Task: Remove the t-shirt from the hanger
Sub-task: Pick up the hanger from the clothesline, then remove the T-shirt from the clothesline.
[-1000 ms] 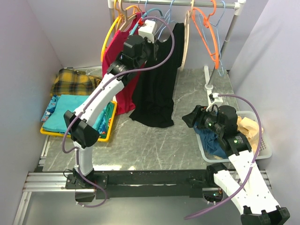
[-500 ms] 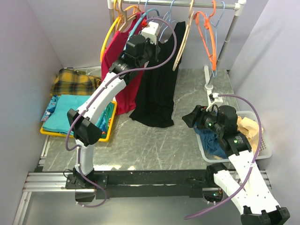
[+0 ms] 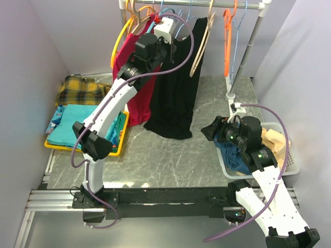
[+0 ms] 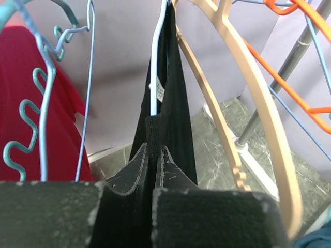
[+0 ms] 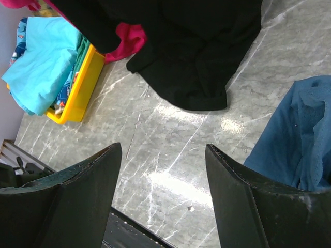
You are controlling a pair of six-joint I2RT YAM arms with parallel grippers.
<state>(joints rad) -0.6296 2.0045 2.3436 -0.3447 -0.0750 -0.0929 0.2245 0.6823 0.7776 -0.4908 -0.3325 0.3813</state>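
The black t-shirt (image 3: 173, 98) hangs from a thin white hanger (image 4: 153, 77) on the metal rail (image 3: 207, 4) at the back of the grey marble table (image 3: 170, 160), and its lower hem appears to rest on the table. The left gripper (image 4: 154, 155) is raised to the shirt's shoulder, with its jaws closed on a fold of black fabric right where the hanger's arm runs under the cloth. The main risk, as I judge it, is that the pinch takes in the hanger arm as well as the fabric. A pull would then drag the hanger along the rail or unhook it instead of sliding the shirt free. The neighbours crowd close: a cream wooden hanger (image 4: 258, 103) just beside the shirt, orange plastic hangers (image 3: 227, 31) beyond it, a teal wire hanger (image 4: 36, 103) and a red garment (image 3: 132, 77) on the other side. Any of these could snag or swing if the shirt is tugged sideways. The right gripper (image 5: 163, 149) hovers low over the table with jaws wide apart and holding nothing. A yellow tray (image 5: 77, 93) on the left holds folded turquoise cloth (image 3: 70, 124), with a yellow plaid cloth (image 3: 83, 90) behind it. A pale basket (image 3: 292, 165) on the right holds a blue garment (image 3: 232, 155) and a tan cloth (image 3: 271, 139).
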